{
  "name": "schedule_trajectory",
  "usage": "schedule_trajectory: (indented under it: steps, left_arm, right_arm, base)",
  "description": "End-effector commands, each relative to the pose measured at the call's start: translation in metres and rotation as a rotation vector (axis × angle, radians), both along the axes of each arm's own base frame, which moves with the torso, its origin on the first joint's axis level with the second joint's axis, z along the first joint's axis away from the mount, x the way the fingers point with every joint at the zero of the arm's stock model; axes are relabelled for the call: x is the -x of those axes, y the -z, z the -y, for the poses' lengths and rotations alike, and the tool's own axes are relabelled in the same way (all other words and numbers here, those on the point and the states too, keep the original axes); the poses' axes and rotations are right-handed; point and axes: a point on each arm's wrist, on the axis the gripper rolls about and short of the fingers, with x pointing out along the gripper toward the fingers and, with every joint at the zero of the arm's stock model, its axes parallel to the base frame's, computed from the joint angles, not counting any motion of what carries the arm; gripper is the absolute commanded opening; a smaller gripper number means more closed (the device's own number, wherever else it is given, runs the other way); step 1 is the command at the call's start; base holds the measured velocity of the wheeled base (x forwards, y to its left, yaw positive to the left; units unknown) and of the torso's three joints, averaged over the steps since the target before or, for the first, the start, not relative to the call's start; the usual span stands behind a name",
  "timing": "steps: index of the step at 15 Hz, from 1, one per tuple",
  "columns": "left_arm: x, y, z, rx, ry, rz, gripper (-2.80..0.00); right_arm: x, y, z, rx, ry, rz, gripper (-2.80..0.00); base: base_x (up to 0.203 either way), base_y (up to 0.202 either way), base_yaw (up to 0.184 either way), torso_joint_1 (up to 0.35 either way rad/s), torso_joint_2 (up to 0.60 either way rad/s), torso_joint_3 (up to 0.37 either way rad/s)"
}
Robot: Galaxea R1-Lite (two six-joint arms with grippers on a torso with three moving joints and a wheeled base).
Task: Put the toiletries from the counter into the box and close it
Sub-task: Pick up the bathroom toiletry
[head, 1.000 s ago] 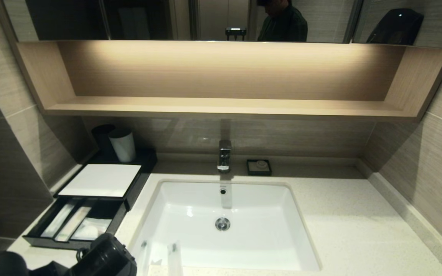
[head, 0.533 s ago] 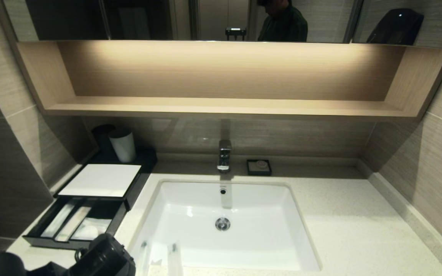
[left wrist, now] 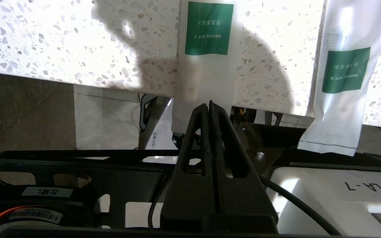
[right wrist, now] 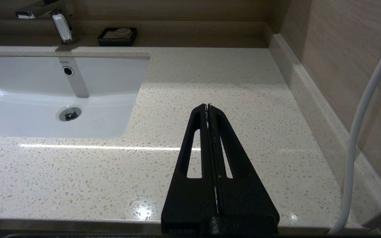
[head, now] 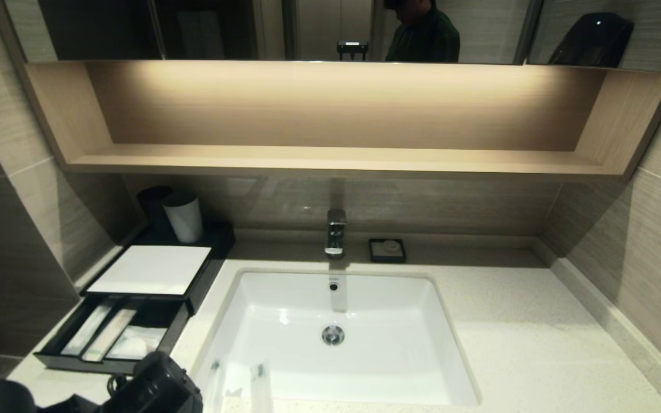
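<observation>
Two packets (left wrist: pixel 207 66), lengthwise, overhanging counter (left wrist: pixel 78 49) edge

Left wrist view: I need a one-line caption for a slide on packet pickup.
Shut left gripper over the end of one dental kit packet at the counter edge, second packet beside.

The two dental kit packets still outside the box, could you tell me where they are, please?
Both dental kit packets lie side by side on the counter's front edge, overhanging it before the basin, right of the open box.
</observation>
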Motion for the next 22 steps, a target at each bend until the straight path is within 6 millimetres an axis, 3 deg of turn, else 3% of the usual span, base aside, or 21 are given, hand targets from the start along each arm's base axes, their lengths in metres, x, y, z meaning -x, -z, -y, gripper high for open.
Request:
schedule_trajectory:
  steps: [1, 20, 21, 22]
  left_arm:
    - [0.000, -0.003, 0.003, 0.014, -0.008, 0.008, -2.80]
    - [-0.012, 0.011, 0.006, -0.066, -0.069, 0.006, -2.80]
    - [-0.012, 0.011, 0.006, -0.066, -0.068, 0.006, 0.00]
    - [-0.012, 0.011, 0.006, -0.068, -0.069, 0.006, 0.00]
  right_arm:
    - [0.000, 0.000, 0.000, 0.000, 0.000, 0.000, -2.80]
    - [0.000, 0.000, 0.000, 0.000, 0.001, 0.000, -2.80]
    - [0.000, 0.000, 0.000, 0.000, 0.000, 0.000, -2.80]
    - [0.000, 0.000, 0.000, 0.000, 0.000, 0.000, -2.80]
  base:
    - [0.000, 0.000, 0.000, 0.000, 0.00, 0.000]
    - [0.000, 0.000, 0.000, 0.000, 0.00, 0.000]
    - [0.000, 0.000, 0.000, 0.000, 0.00, 0.000]
    - [0.000, 0.000, 0.000, 0.000, 0.00, 0.000]
